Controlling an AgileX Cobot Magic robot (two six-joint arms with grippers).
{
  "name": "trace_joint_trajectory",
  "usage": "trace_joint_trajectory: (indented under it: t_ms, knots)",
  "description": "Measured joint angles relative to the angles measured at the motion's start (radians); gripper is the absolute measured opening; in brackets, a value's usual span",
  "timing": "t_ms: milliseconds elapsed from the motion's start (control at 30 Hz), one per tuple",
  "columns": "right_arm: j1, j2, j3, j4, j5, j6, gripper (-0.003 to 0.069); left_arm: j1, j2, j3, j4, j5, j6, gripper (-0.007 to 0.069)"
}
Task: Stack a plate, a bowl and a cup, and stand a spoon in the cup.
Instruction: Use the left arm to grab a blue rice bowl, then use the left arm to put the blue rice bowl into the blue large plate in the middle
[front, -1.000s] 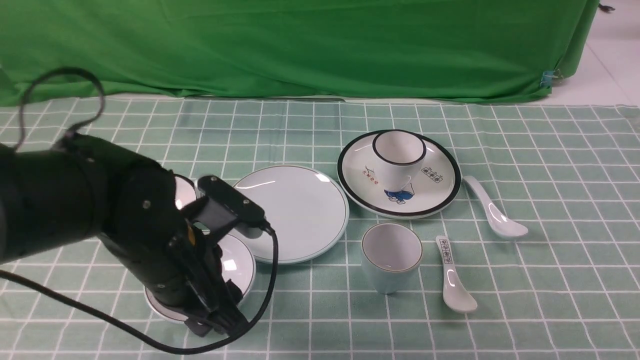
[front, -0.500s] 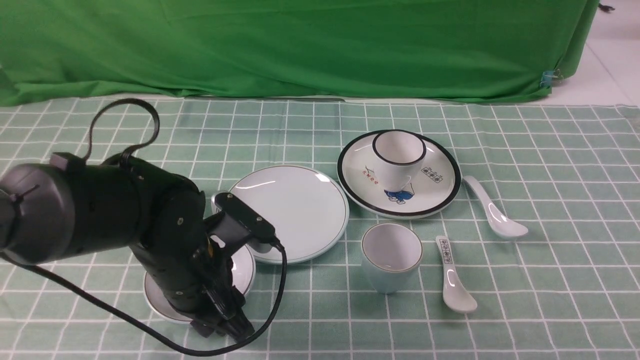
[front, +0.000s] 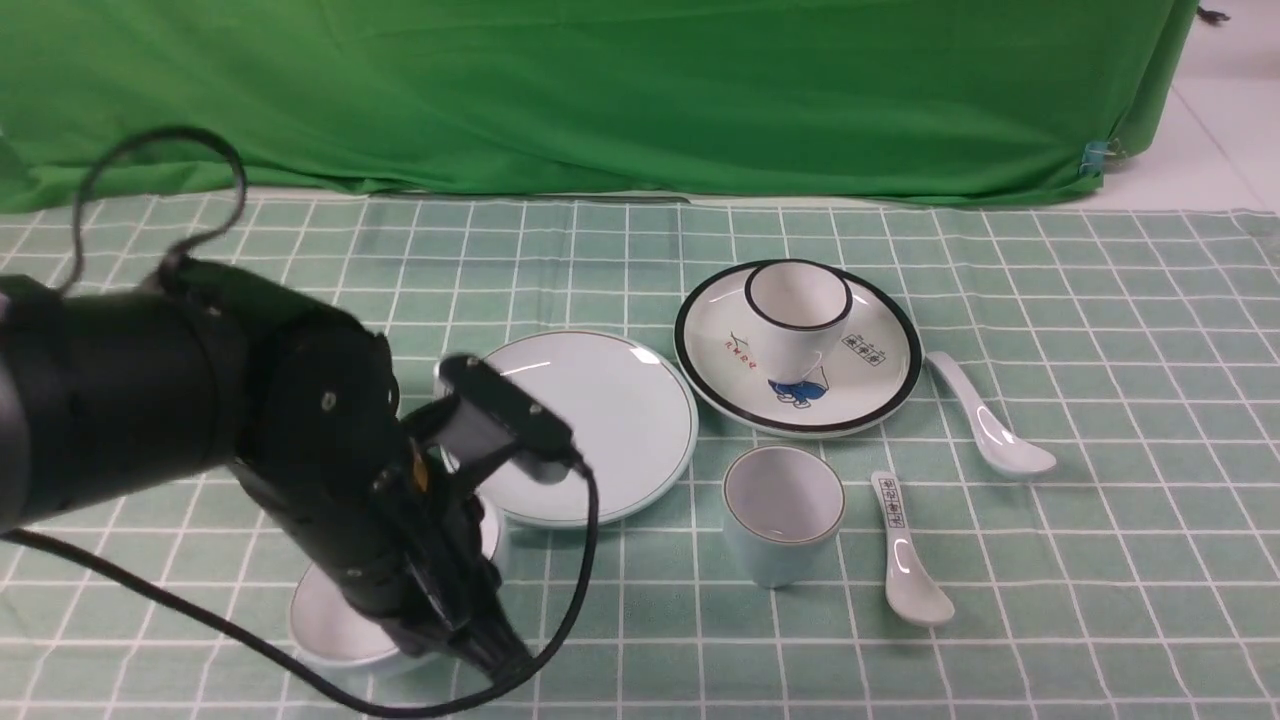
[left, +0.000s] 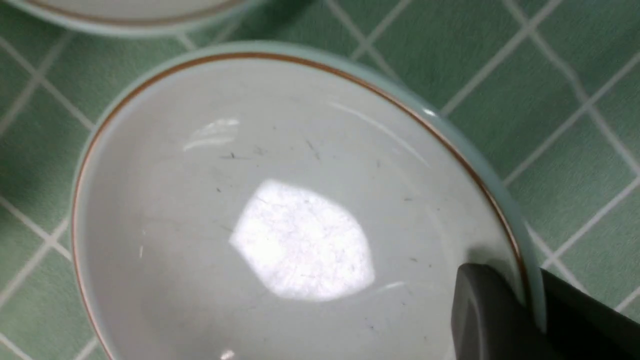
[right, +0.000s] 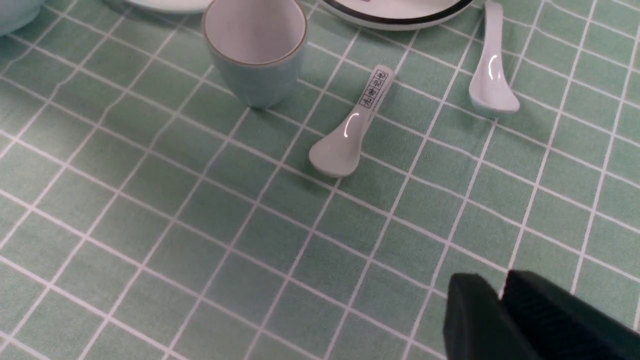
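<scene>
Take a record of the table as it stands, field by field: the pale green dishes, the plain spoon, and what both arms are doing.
left gripper: jaws shut on the bowl's rim, one finger inside, one outside
bowl: near left, not on the plate yet
plate: centre, nothing on it
cup: upright on the cloth, right of the plate, empty
spoon: lying flat, beside the black-rimmed plate
right gripper: only its tips in view, holding nothing

We see a checked tablecloth (front: 1100, 600) under the cup (front: 783, 530). Behind the cup lie the plate (front: 600, 430), leftward, and a black-rimmed plate (front: 890, 385). Rightward lie a lettered spoon (front: 905, 570), then the spoon (front: 985, 420).
</scene>
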Motion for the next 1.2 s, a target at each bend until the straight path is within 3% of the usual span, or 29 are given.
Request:
trace_joint_trajectory:
  t_ms: [300,567,1033,1200]
  knots:
    - [0.0,0.0,0.0,0.0,-0.068,-0.001,0.0133,0.0,0.144,-0.226,0.047,-0.044,0.053,0.0022]
    - [0.0,0.0,0.0,0.0,-0.083,-0.001,0.0143,-0.002,0.384,-0.414,0.178,-0.091,0.073,0.0022]
    - [0.0,0.0,0.0,0.0,-0.083,-0.002,0.0146,-0.002,0.433,-0.436,0.12,-0.115,0.166,0.0037]
    - [0.0,0.0,0.0,0.0,-0.083,0.017,0.0192,-0.002,0.433,-0.436,0.068,-0.112,0.216,0.0118]
